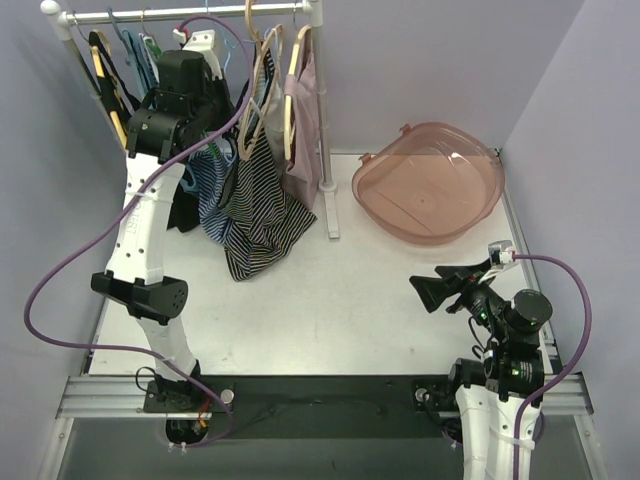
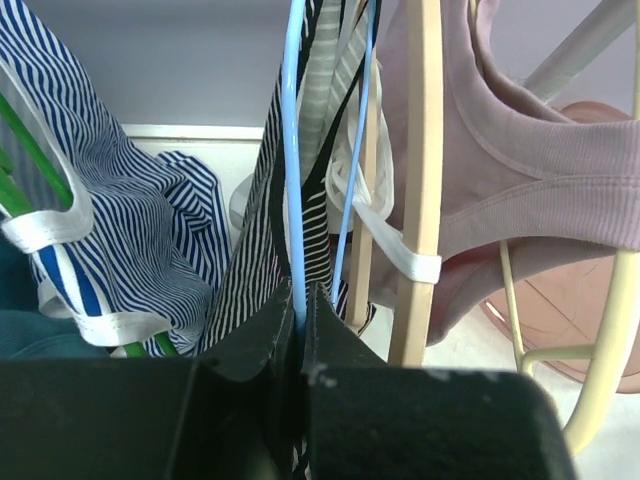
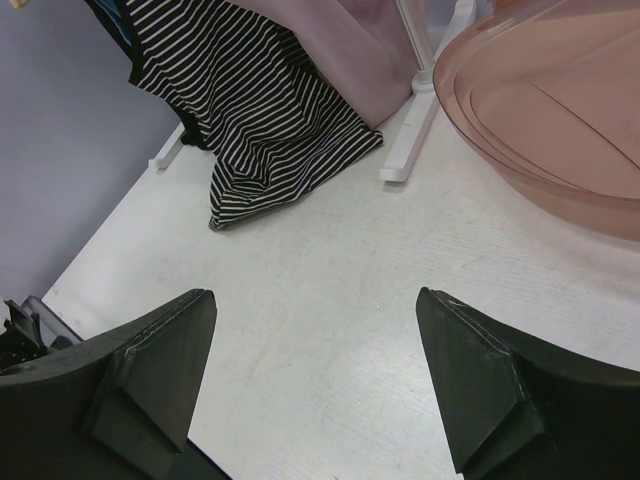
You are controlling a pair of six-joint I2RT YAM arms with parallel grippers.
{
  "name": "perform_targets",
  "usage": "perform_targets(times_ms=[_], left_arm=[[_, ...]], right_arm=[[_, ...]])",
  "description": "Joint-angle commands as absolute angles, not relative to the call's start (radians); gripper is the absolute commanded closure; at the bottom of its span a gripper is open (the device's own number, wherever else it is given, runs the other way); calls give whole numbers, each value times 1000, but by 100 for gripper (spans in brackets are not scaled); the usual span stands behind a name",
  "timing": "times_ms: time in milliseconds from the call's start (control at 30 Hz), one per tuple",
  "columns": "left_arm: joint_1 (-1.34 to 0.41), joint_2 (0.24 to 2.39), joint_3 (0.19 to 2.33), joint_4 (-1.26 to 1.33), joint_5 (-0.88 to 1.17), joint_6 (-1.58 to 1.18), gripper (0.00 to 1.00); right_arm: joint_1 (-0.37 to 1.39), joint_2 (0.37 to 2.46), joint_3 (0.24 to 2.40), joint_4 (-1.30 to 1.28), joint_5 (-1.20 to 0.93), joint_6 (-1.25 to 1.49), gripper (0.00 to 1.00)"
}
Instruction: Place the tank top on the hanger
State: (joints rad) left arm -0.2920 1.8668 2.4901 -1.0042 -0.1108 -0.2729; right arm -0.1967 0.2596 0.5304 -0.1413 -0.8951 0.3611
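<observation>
**At the clothes rail (image 1: 190,14): hanger (image 2: 292,150) clamped by the left gripper (image 2: 300,305)**

In the top external view, the left arm is seen stretched up to the rail at the far left corner of the worktop (image 1: 330,300). In the left wrist view, its gripper is shown closed on the thin pale-blue rod of the hanger. The rod rises straight up from between the two fingers.

The tank top (image 1: 255,215) is hung at the rail. It is flanked on the left by a blue-and-white striped garment (image 2: 130,230) and on the right by a pink garment (image 1: 303,130) carried on a tan wooden hanger (image 2: 425,150). Its black-and-white striped fabric is seen lying against the blue rod on both sides. Its hem is spread in folds on the worktop, near the foot of the rack upright (image 1: 325,130). Whether the straps are seated on the hanger's shoulders cannot be told.

The right arm is folded low at the near right edge of the worktop. The right gripper (image 3: 315,300) is held with its fingers wide apart and nothing between them, above bare worktop and well apart from the tank top.

A translucent pink tub (image 1: 430,185) is set at the far right of the worktop, just beside the rack's foot.
</observation>
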Motion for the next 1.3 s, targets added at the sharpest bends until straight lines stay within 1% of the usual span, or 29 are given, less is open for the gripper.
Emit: perform_targets(times_ms=[0,67,167,200,267,300,333,400,433,500,533,667,700,767,900,967,1033,1067,1133,1167,1200,1267], left_arm=[[-287,1836,2448,-979,-75,-272,100],[-287,1803,2375,-959,-75,-273,100],[-285,1755,2286,-924,-87,-275,96],[-287,1752,2281,-925,-87,-276,93],[-284,1755,2292,-936,-86,-282,83],[-284,1759,2299,-942,-90,-285,77],[-284,1759,2309,-946,-94,-290,63],[-279,1752,2335,-956,-95,-308,52],[-276,1746,2341,-954,-95,-314,44],[-265,1717,2350,-947,-92,-331,38],[-261,1704,2352,-934,-86,-336,33],[-219,1637,2347,-911,-40,-377,22],[-204,1606,2333,-904,-28,-382,20],[-184,1557,2310,-879,0,-403,15],[-153,1474,2252,-858,86,-429,12],[-144,1406,2186,-839,121,-437,9],[-132,1346,2091,-815,141,-442,3],[-129,1280,2057,-802,161,-442,3],[-127,1211,1956,-773,179,-437,3],[-126,1148,1935,-772,192,-433,3],[-127,1120,1909,-770,221,-427,3],[-127,1034,1846,-775,233,-423,3]], right_arm=[[-204,255,537,-127,-913,368,16],[-204,256,545,-135,-916,367,17],[-204,261,561,-152,-919,354,16],[-204,267,577,-166,-917,350,16],[-204,270,592,-179,-920,334,16],[-206,273,610,-195,-920,331,16],[-204,275,620,-205,-919,318,16],[-204,281,655,-238,-920,301,16],[-204,282,672,-250,-920,279,16],[-204,291,699,-288,-917,253,16],[-204,296,733,-302,-914,241,16],[-204,331,837,-385,-885,174,14],[-204,354,862,-432,-864,169,12],[-204,400,949,-512,-799,160,10],[-203,471,1103,-623,-686,158,7],[-202,491,1188,-661,-602,164,4],[-202,520,1242,-690,-525,182,4],[-202,550,1309,-733,-430,189,4],[-202,590,1382,-788,-332,205,4],[-202,635,1417,-846,-216,213,3],[-204,658,1484,-874,-168,218,2],[-202,705,1537,-937,-48,212,0]])
